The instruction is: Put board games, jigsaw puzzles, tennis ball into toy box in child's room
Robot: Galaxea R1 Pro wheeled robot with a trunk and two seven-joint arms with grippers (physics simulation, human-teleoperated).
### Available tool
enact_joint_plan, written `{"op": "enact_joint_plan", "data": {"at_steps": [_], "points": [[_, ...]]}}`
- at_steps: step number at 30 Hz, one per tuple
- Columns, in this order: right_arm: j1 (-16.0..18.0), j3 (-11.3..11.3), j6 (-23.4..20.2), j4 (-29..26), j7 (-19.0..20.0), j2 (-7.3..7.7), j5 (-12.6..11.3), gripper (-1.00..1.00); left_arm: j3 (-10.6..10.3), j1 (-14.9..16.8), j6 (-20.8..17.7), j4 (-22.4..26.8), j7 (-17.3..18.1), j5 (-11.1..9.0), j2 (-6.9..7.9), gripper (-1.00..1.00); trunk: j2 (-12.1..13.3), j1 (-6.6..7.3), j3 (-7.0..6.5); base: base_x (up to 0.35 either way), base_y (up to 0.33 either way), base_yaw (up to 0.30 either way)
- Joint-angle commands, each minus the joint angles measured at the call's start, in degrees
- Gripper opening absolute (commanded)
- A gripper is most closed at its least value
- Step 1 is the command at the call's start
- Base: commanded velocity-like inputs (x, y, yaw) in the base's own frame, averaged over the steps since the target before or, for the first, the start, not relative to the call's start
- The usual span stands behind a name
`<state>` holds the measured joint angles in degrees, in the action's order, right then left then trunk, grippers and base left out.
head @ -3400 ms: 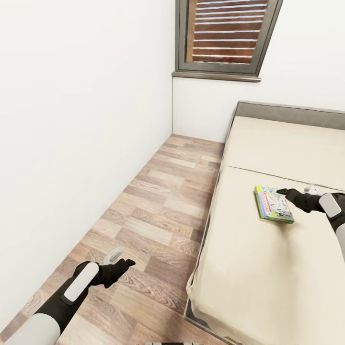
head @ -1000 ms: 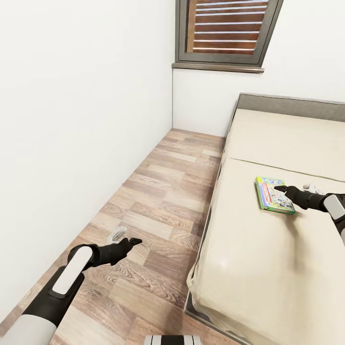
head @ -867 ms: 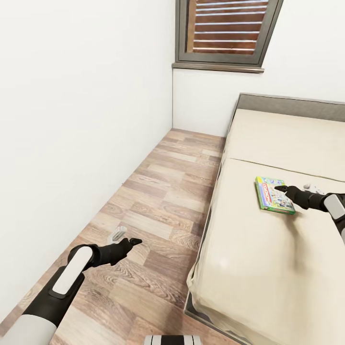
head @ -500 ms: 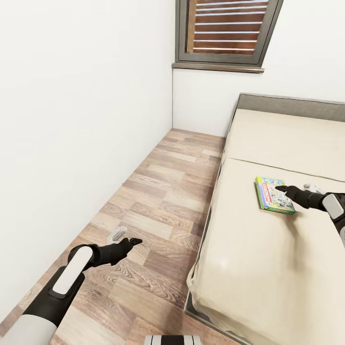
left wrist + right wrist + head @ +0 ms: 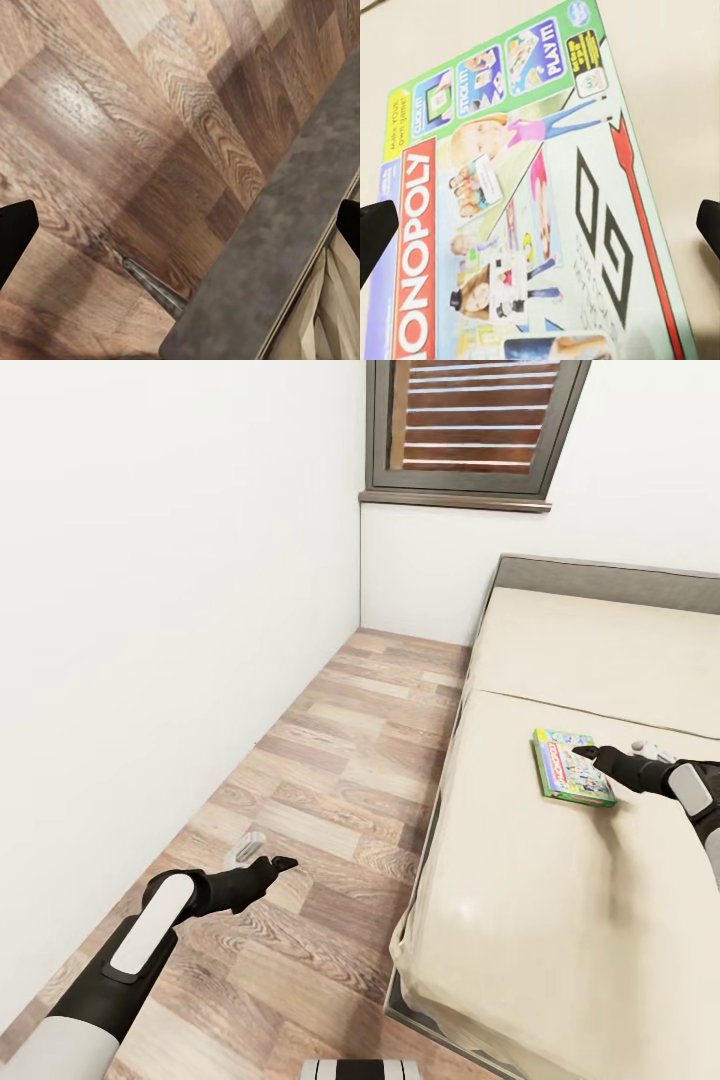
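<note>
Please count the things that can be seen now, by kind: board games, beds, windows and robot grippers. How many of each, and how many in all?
Board games: 1, the Monopoly box lying flat on the bed
Beds: 1, the bed
Windows: 1, the window
Grippers: 2, the left gripper, the right gripper
Total: 5

white walls (image 5: 180, 560), wood floor (image 5: 330, 780), shuttered window (image 5: 470, 420), bed (image 5: 560, 920)
</note>
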<state>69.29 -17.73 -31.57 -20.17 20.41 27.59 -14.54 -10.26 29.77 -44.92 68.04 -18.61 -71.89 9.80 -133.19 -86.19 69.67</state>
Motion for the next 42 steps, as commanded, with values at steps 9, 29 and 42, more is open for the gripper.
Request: {"op": "enact_joint_plan", "data": {"at_steps": [9,29,42], "points": [[0.1,-0.4,-0.5,0.0,0.3,-0.09,-0.3,1.0,0.0,0.0,0.0,0.1,-0.6,-0.5,0.12,1.0,0.0,0.01,0.04,0.0,0.0,0.154],[0.0,-0.2,-0.9,-0.5,1.3,-1.9,-0.3,1.0,0.0,-0.5,0.1,-0.5,-0.5,-0.5,0.57,1.0,0.0,0.01,0.04,0.0,0.0,0.055],[0.1,3.4,-0.8,-0.6,6.1,-2.95,-0.2,1.0,0.1,-0.6,0.1,-0.5,-0.5,-0.5,0.65,1.0,0.0,0.01,0.04,0.0,0.0,0.12]]}}
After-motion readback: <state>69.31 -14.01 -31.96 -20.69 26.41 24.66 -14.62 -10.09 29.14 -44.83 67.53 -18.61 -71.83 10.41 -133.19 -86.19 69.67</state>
